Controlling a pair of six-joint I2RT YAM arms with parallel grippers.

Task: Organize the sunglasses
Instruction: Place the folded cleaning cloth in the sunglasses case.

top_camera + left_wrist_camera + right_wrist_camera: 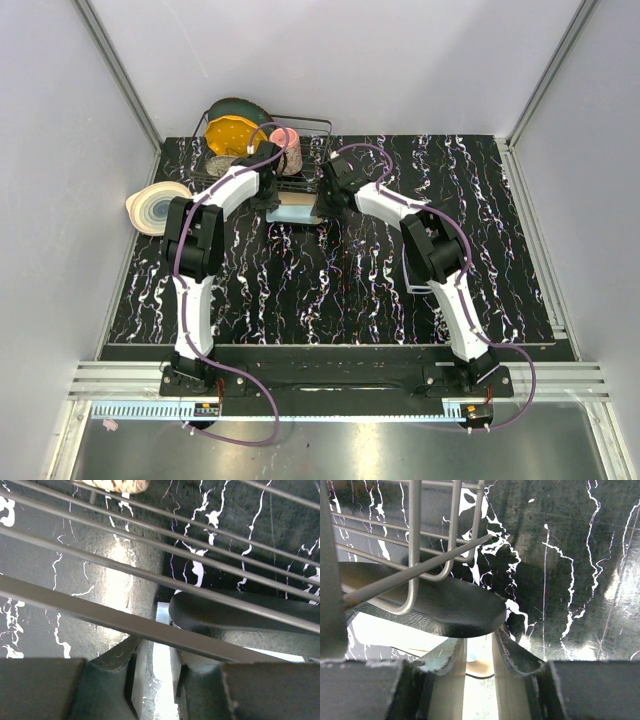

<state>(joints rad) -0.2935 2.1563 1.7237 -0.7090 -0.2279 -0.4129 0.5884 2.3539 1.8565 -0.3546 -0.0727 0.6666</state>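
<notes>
Just ahead of both claws sits the black glasses case (445, 610), tucked against the wire rack (415, 555). My left claw (155, 665) and right claw (479, 652) each stand narrowly parted, gripping nothing I can see. The sunglasses I cannot find in any view (perhaps hidden beneath the claws) — so I'd lift slowly, straight up, minding the rack bars, before judging the case.
</notes>
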